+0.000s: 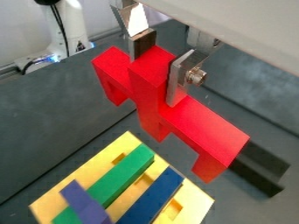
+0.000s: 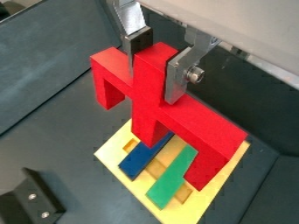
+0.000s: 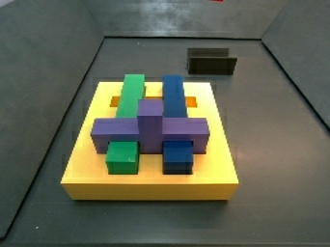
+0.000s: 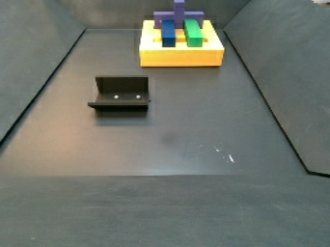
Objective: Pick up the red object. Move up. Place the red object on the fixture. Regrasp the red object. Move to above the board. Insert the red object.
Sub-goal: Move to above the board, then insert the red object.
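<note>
High above board [image 1: 70, 197], outside both side views, your gripper [image 1: 160, 59] is clamping red object [image 1: 163, 109] by its stem, bar hanging level, prongs pointing down for insertion. Fixture [image 4: 122, 95] sitting empty.

My gripper [image 1: 156, 59] clamps the red object [image 1: 163, 109] by its stem, high over the board [image 3: 91, 164]; the fixture [image 4: 122, 95] sits empty.

I see a purple cross block [image 3: 149, 127] lying across a green block [image 3: 131, 95] and a blue block [image 3: 172, 95]. The floor [image 4: 168, 145] is dark grey.
</note>
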Motion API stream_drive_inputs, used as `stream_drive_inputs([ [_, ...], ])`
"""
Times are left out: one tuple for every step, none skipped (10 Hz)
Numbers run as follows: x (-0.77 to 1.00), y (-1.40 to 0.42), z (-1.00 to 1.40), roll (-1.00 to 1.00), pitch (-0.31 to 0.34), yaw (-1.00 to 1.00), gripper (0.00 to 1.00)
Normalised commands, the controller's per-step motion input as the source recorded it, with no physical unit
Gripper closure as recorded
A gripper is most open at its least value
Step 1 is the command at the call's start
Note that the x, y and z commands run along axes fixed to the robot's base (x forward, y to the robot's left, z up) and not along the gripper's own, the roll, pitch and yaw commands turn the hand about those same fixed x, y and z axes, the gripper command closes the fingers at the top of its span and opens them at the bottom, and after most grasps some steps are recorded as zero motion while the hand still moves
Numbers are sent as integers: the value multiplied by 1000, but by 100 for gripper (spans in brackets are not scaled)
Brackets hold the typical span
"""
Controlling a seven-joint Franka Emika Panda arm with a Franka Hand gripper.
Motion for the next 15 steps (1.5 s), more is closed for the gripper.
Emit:
stream_drive_inputs([
  [-49, 15, -1, -310, -36, -16, 100],
  [-37, 14, 5, -206, -29, -10, 100],
  [174, 189, -391, -379, 0, 0, 100],
  [171, 217, -360, -406, 0, 0, 100],
  [160, 180, -140, -500, 0, 0, 100],
  [154, 174, -51, -500, 0, -26, 100],
  [0, 354, -357, -419, 26, 0, 100],
  [-134, 300, -577, -314, -20, 17, 100],
  [-274, 277, -714, -226, -90, 89, 100],
  [-297, 203, -697, -189, -131, 151, 100],
  [-277, 29, -546, -207, -173, 211, 100],
  [-277, -166, -703, 0, -236, 363, 100],
  [-274, -166, -720, 36, -243, 314, 100],
  [-254, -206, -691, 40, -253, 314, 100],
  [-77, -160, -583, 0, -254, 271, 100],
])
